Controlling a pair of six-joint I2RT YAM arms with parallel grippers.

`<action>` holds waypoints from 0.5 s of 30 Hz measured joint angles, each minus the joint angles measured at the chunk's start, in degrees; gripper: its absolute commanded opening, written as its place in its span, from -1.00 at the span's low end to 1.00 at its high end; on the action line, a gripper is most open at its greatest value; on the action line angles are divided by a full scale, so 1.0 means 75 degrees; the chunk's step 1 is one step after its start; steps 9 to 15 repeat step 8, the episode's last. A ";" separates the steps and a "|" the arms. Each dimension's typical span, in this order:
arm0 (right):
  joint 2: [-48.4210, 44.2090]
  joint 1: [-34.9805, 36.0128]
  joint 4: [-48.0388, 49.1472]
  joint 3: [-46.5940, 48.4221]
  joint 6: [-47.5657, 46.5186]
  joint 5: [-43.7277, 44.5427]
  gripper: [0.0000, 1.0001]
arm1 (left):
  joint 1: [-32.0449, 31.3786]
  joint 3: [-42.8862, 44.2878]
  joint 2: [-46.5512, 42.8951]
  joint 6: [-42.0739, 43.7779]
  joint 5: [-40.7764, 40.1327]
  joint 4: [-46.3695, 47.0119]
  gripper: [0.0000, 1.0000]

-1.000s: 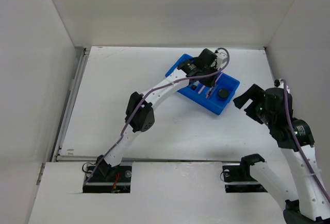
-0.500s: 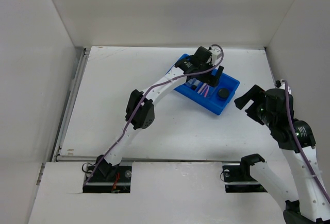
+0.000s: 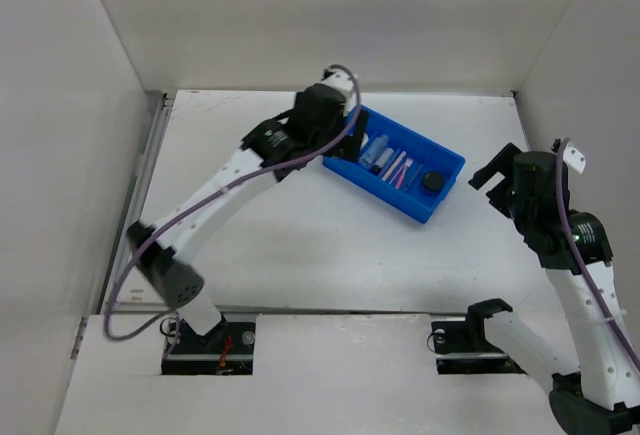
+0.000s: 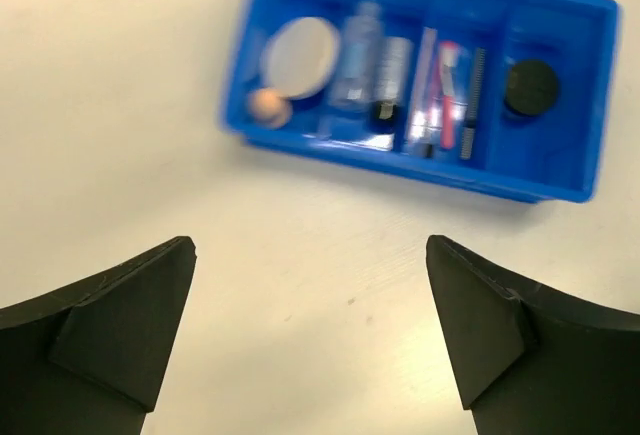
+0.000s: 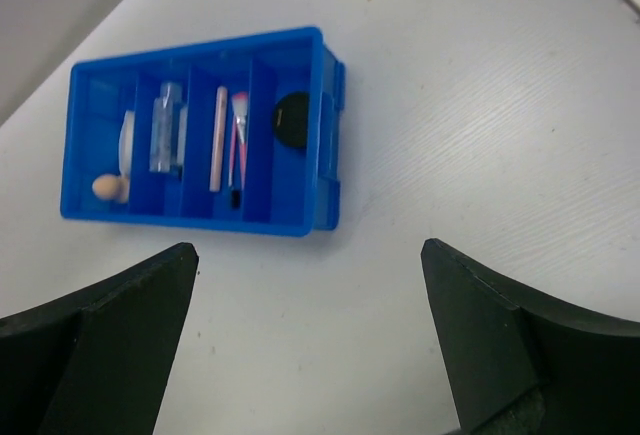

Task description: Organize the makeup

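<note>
The makeup lies sorted in the blue tray (image 3: 415, 207). In the left wrist view, the tray (image 4: 400, 160) holds a beige sponge (image 4: 268, 105) beside a white round pad (image 4: 300, 43), two clear vials (image 4: 358, 40), pink sticks (image 4: 448, 80), a thin dark brush (image 4: 477, 85) and a black compact (image 4: 530, 85). My left gripper (image 4: 308, 245) is open and empty over bare table, short of the tray; from above, the left gripper (image 3: 340, 147) sits at the tray's left end. My right gripper (image 5: 308, 250) is open and empty, apart from the tray (image 5: 200, 223); in the top view the right gripper (image 3: 490, 167) hangs at the tray's right.
White walls enclose the table on three sides. A metal rail (image 3: 140, 185) runs along the left edge. The arm bases (image 3: 210, 340) stand at the near edge.
My left arm has pulled back to the left, off the tray, with its jaws now open. The right gripper has opened wider and shifted slightly.
</note>
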 measured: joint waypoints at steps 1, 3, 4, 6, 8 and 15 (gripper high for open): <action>0.0085 0.0000 0.0009 0.0111 0.0026 0.0216 1.00 | 0.0020 -0.0379 -0.0592 -0.0099 -0.0417 -0.0047 1.00; 0.0224 0.0000 0.0023 0.0248 0.0052 0.0592 1.00 | 0.0085 -0.1093 -0.1649 -0.0283 -0.1169 -0.0236 1.00; 0.0268 0.0000 0.0023 0.0286 0.0076 0.0723 1.00 | 0.0134 -0.1475 -0.2087 -0.0367 -0.1469 -0.0294 1.00; 0.0382 0.0000 0.0029 0.0329 0.0114 0.0956 1.00 | 0.0248 -0.2192 -0.2751 -0.0522 -0.1918 -0.0548 1.00; 0.0458 0.0000 0.0035 0.0332 0.0149 0.1061 1.00 | 0.0405 -0.2754 -0.3115 -0.0667 -0.2154 -0.0839 1.00; 0.0458 0.0000 0.0035 0.0332 0.0149 0.1061 1.00 | 0.0405 -0.2754 -0.3115 -0.0667 -0.2154 -0.0839 1.00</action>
